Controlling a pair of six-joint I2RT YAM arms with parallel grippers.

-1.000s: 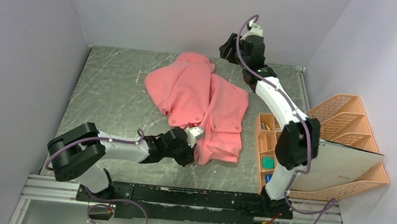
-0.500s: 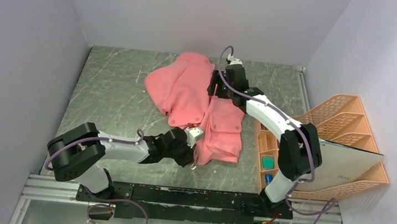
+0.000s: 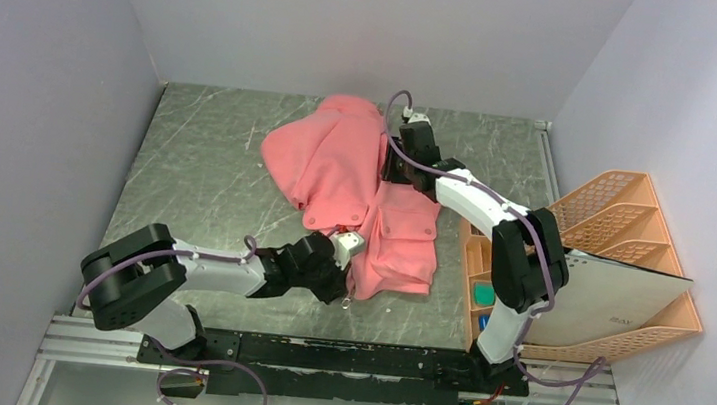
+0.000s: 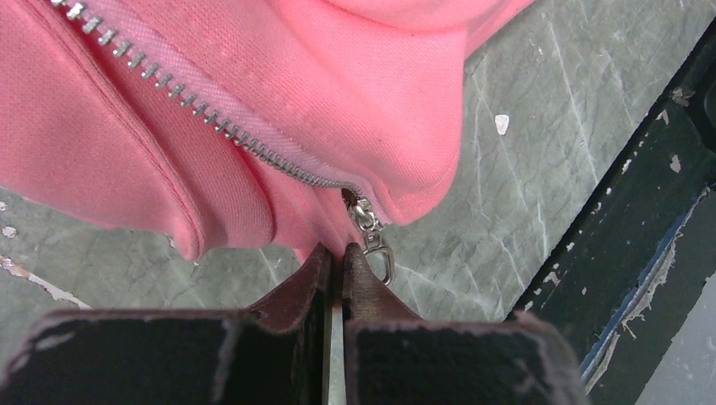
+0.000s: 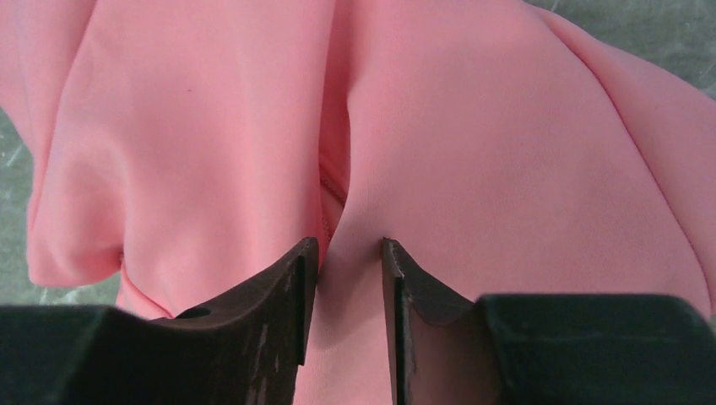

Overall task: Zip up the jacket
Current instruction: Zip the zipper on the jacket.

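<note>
While I watch from afar, the jacket (image 3: 338, 165) lies rumpled on the desk (image 3: 201, 176), toward its far side | left hand (image 4: 335, 253) clenched at the near hem, tips just beside the zipper pull (image 4: 377, 249); whether cloth is pinched I cannot tell | right hand (image 5: 349, 249) released, fingers (image 5: 279, 295) pressed astride a fold on the far half.

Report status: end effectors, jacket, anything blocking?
Left end effector shut at jacket hem, beside zipper pull. Right end effector open, straddling a fold. Pull at zipper's bottom end. No obstruction seen.
</note>
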